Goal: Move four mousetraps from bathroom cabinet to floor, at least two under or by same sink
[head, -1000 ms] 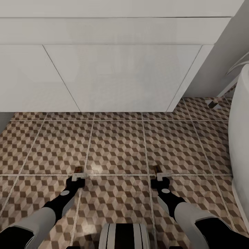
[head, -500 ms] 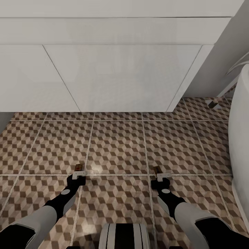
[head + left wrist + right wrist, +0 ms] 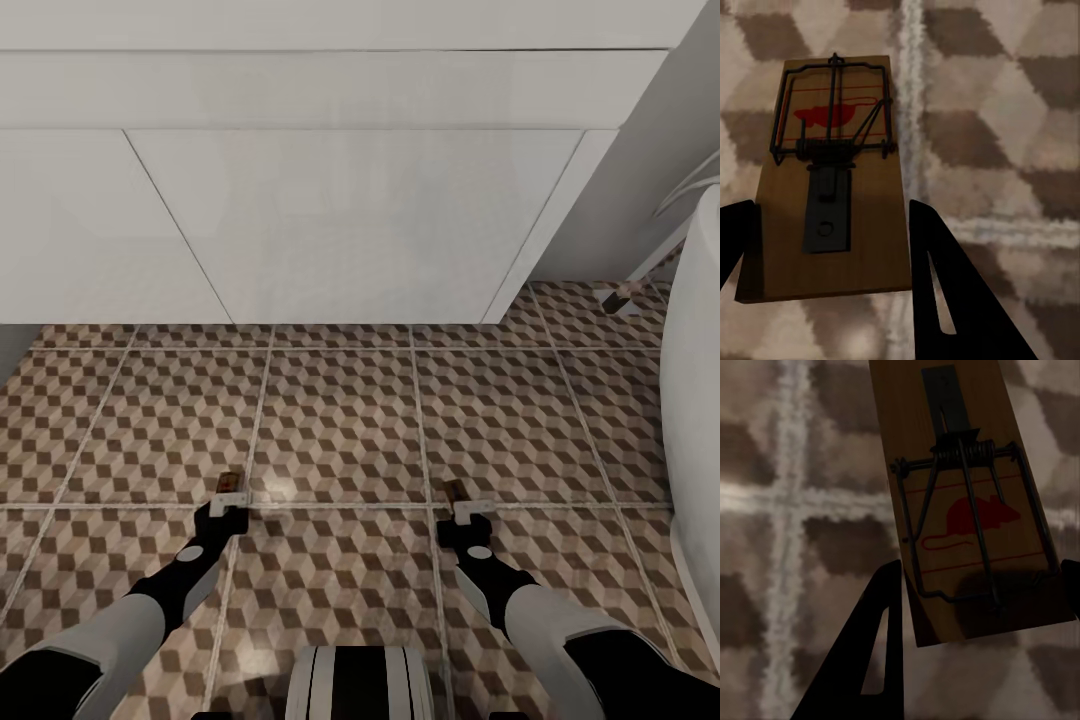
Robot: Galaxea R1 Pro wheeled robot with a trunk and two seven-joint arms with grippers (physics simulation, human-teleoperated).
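On the bathroom floor [image 3: 340, 420] of large square tiles printed with brown, beige and white cubes and pale grout lines, two mousetraps show, one at each hand, both in front of the white two-door vanity [image 3: 330, 220] that carries the sink. Neither trap bears readable writing; each small flat tan wooden board carries only a red mouse figure with thin red lines, under dark wire and a dark metal plate. The left mousetrap [image 3: 832, 180] lies between the two dark fingers [image 3: 945, 292] of the left hand [image 3: 228, 497], whose fingers stand apart at either long edge of the board; in the left wrist view a finger sits close against the edge, but whether it presses the wood cannot be told. In the head view this trap [image 3: 230, 481] juts forward from the fingertips, just over a grout line. The right mousetrap [image 3: 971, 510] runs out from between the fingers [image 3: 874, 652] of the right hand [image 3: 467, 509], one finger at each side of the board's near end; whether they clamp it cannot be told either. In the head view that trap [image 3: 453, 490] shows edge-on ahead of the fingertips. The two traps are well apart, side by side. At the right edge stands a curved white bathtub wall [image 3: 695, 420].
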